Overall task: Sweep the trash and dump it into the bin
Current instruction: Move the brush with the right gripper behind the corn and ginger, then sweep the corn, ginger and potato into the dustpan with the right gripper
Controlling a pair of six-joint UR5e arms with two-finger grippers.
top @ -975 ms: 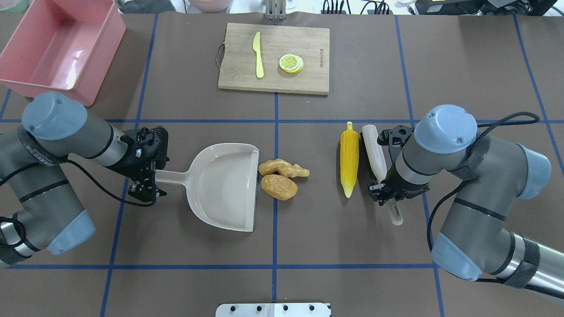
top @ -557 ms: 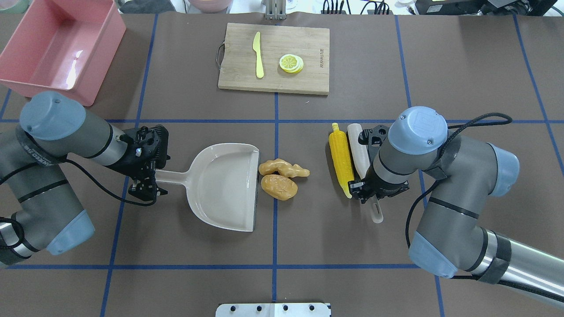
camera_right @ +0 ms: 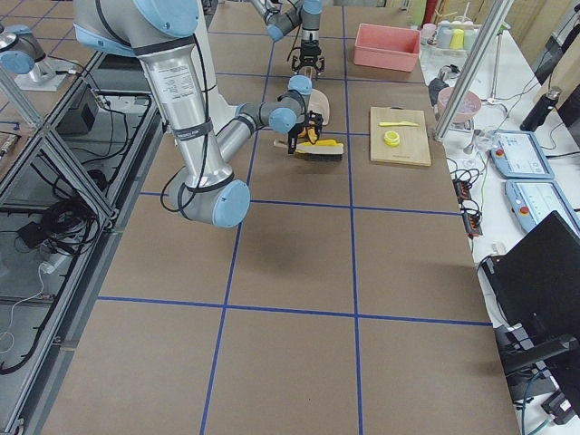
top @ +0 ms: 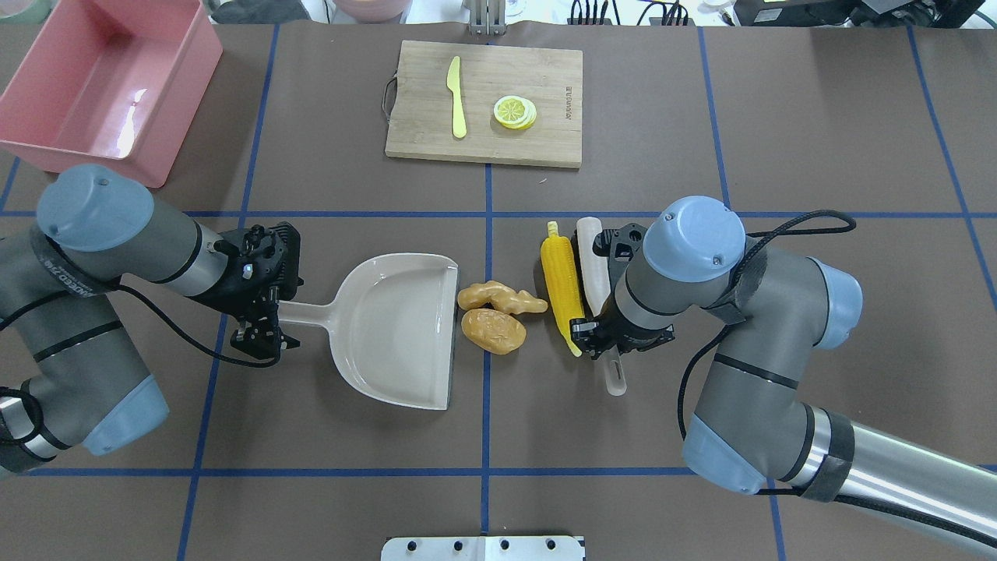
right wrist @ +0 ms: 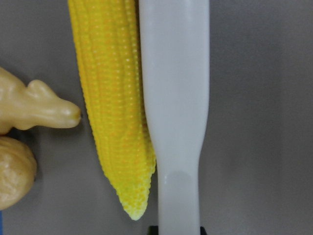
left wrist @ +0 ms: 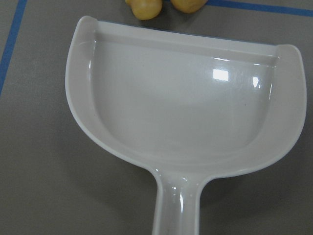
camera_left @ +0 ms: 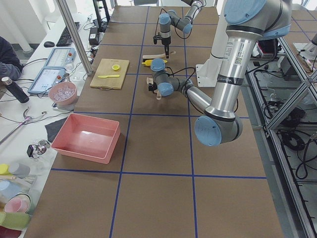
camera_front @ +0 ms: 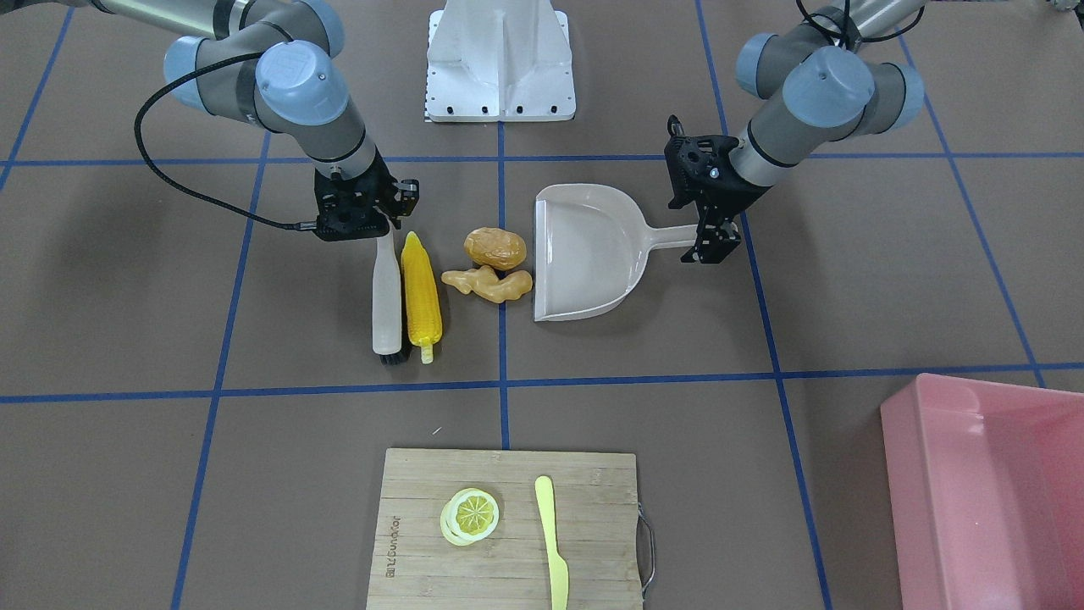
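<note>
The yellow corn cob (top: pixel 562 273) lies against the white brush (top: pixel 596 265), its side almost touching the tip of the tan ginger root (top: pixel 498 298). The golden-brown potato (top: pixel 493 330) sits beside the ginger, both at the open edge of the beige dustpan (top: pixel 397 327). My right gripper (top: pixel 607 339) is shut on the brush handle, with the brush flat on the table. My left gripper (top: pixel 265 315) is shut on the dustpan handle. The dustpan (left wrist: pixel 186 107) is empty. The pink bin (top: pixel 101 93) stands at the far left corner, empty.
A wooden cutting board (top: pixel 484 103) with a yellow knife (top: pixel 456 97) and a lemon slice (top: pixel 515 111) lies at the far middle. Blue tape lines cross the brown table cover.
My right arm has moved left with the brush, pushing the corn cob leftward until it is next to the ginger. The left arm, dustpan, potato and ginger have stayed put.
</note>
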